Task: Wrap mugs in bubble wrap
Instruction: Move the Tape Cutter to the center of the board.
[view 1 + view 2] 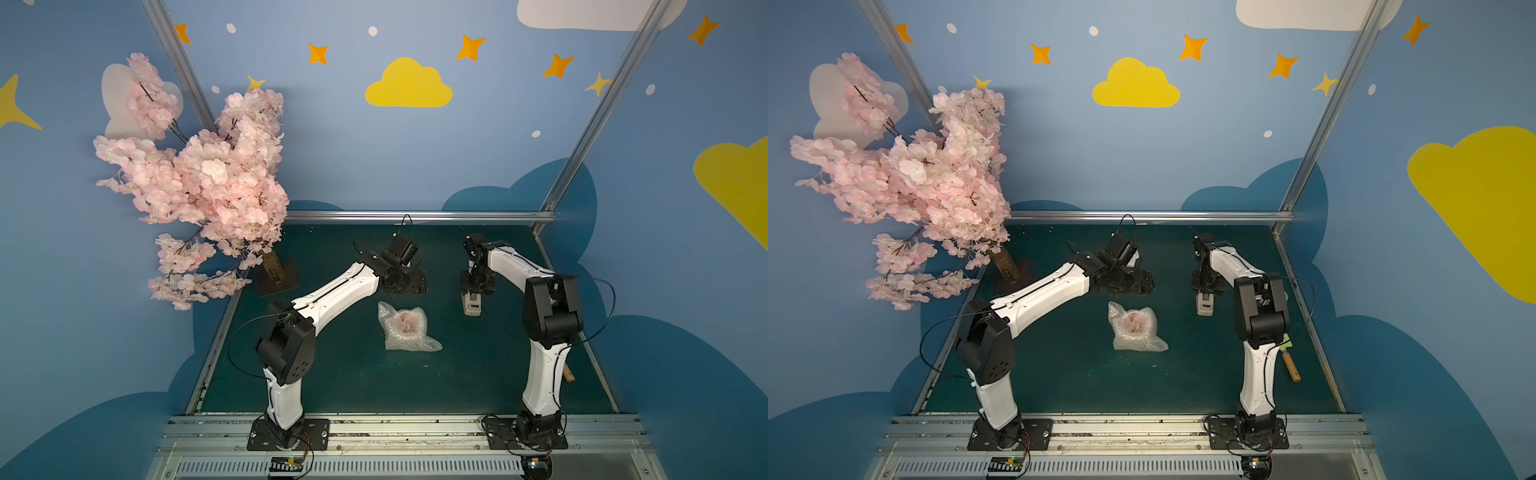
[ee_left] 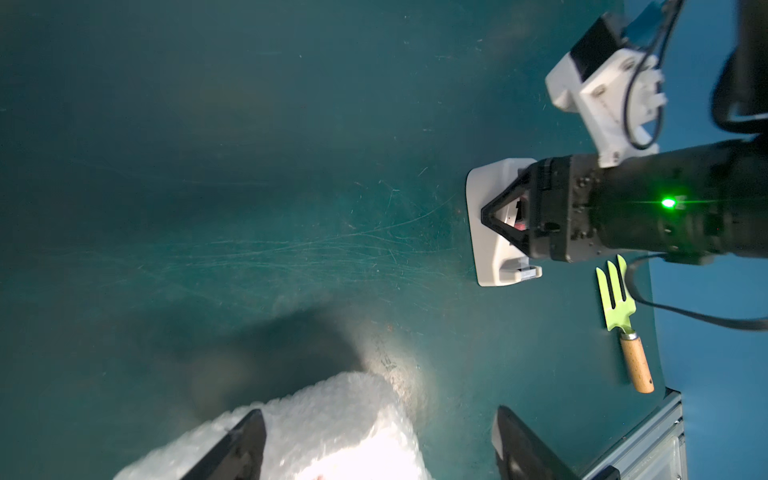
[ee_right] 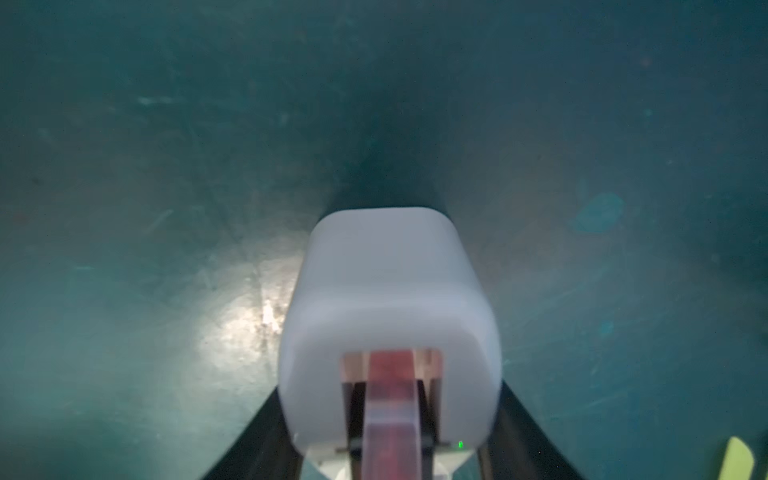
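**A:** Which step was this, wrapping or taping?

**B:** Taping, I'd say. Nearest the bases there was just a little garden fork (image 1: 1291,361) lying by the right edge of the tabletop (image 1: 332,374), nothing to do with the job. In the middle sat the bubble wrap (image 1: 409,330), bunched up around the mug (image 1: 405,322), which only showed as a faint pink through the open top. So it was covered, but loose.

**A:** And the hands?

**B:** The left hand (image 2: 378,415) hovered just behind the bundle, spread wide and holding nothing. Off to the right, the right hand (image 1: 476,291) was down over the tape dispenser (image 3: 386,291) with a finger along each flank. That wrist view was blurry, so I couldn't tell if it had actually clamped on.

**A:** Next move?

**B:** Probably a firm hold on the dispenser, then carry it to the bundle. Meanwhile the left would pin the flaps so nothing sprang open.
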Tool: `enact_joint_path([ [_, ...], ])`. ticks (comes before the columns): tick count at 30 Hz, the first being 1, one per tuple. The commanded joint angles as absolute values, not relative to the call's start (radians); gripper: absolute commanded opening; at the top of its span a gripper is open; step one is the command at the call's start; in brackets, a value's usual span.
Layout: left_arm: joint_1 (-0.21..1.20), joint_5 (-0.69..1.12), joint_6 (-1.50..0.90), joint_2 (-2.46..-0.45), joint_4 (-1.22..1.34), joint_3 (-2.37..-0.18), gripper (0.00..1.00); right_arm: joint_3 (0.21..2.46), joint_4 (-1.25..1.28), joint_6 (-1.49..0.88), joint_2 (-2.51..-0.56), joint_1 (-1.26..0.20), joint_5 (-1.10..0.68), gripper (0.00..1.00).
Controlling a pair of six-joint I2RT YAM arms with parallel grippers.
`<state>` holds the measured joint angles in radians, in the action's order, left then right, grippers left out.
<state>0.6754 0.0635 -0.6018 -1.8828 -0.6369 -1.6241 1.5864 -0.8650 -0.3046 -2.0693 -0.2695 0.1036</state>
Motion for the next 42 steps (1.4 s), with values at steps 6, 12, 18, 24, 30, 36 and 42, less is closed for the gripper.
enact_joint_path([
  [6, 0.644, 0.110, -0.564, -1.985, -0.650, -1.736, 0.85, 1.642, -0.803, -0.242, -2.112, -0.350, -0.035, 0.29],
  [12, 0.621, 0.118, -0.556, -2.038, -0.645, -1.781, 0.85, 1.741, -0.856, -0.167, -2.165, -0.451, -0.050, 0.38],
  [18, 0.600, 0.116, -0.528, -2.135, -0.666, -1.861, 0.84, 1.749, -0.873, -0.144, -2.119, -0.469, -0.046, 0.78],
  [24, 0.589, 0.135, -0.505, -2.194, -0.637, -1.898, 0.80, 1.673, -0.878, -0.162, -1.998, -0.422, -0.145, 0.79],
  [30, 0.583, 0.182, -0.488, -2.281, -0.644, -1.978, 0.64, 1.495, -0.799, -0.227, -1.859, -0.347, -0.281, 0.75],
  [36, 0.577, 0.202, -0.491, -2.312, -0.630, -1.982, 0.52, 1.376, -0.714, -0.255, -1.784, -0.322, -0.362, 0.68],
  [42, 0.541, 0.297, -0.531, -2.232, -0.497, -1.891, 0.51, 1.286, -0.664, -0.275, -1.756, -0.306, -0.391, 0.67],
])
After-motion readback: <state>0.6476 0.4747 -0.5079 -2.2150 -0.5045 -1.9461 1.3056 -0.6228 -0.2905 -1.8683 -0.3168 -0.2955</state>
